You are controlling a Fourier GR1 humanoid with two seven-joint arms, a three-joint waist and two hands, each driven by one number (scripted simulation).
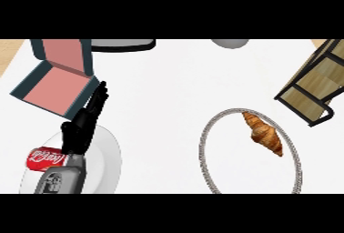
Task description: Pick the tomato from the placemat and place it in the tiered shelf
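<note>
Croissant (pixel 263 133), golden-brown, ridged, lies diagonally at upper right of placemat (pixel 205 150); left hand (pixel 84 124) well left of it, fingers straight, together.

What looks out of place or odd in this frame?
The placemat holds a croissant, and no tomato shows anywhere. A red can seems to lie on its side on the plate, beside the left robot hand.

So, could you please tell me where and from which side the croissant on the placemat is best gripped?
Probably across its thick middle, from above, with thumb and fingers on its two long sides. The croissant lies flat on the round placemat, running diagonally from upper left to lower right and tapering toward both tips, so the middle offers most to hold.
</note>
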